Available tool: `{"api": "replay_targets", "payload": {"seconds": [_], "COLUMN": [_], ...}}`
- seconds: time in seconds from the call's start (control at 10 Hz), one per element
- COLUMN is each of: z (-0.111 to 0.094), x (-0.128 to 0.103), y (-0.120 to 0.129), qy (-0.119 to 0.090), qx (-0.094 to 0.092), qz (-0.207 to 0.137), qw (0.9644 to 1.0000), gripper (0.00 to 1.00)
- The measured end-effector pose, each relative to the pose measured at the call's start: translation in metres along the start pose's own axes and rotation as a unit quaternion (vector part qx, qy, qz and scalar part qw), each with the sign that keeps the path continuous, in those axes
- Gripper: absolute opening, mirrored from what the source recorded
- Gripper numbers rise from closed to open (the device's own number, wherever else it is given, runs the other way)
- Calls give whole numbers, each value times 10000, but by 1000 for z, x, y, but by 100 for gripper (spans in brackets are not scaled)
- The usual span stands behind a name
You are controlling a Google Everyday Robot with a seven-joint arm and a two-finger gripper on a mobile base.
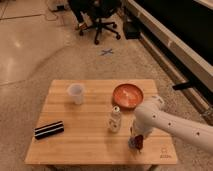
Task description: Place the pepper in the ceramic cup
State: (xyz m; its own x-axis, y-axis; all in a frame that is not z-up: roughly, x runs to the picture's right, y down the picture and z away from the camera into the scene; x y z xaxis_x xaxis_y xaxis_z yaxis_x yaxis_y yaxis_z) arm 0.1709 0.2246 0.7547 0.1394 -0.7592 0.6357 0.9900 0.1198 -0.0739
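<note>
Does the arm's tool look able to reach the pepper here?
Likely yes: the tool hangs low near the front edge of the table, right at the pepper; the bottle stands apart, not between them.

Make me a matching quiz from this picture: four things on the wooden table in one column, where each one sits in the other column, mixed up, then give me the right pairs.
Things:
1. ceramic cup
2. orange-red bowl
3. black striped object
4. pepper

Places on the table:
A. near left corner
B. near right edge, right at the gripper, which is low above the tabletop
C. far side, left of centre
D. far side, to the right

Pairs: 1-C, 2-D, 3-A, 4-B.
</note>
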Motion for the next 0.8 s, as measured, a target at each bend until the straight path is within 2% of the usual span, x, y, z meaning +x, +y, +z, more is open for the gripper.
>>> {"api": "replay_targets", "payload": {"seconds": [0.2, 0.5, 0.8], "z": [-29, -71, -96], "x": [19, 64, 115], "y": [-8, -14, -29], "qy": [21, 112, 292], "qx": [68, 125, 185], "qz": [-240, -729, -1343], "qw": [9997, 9972, 9903], "gripper": [0, 0, 0]}}
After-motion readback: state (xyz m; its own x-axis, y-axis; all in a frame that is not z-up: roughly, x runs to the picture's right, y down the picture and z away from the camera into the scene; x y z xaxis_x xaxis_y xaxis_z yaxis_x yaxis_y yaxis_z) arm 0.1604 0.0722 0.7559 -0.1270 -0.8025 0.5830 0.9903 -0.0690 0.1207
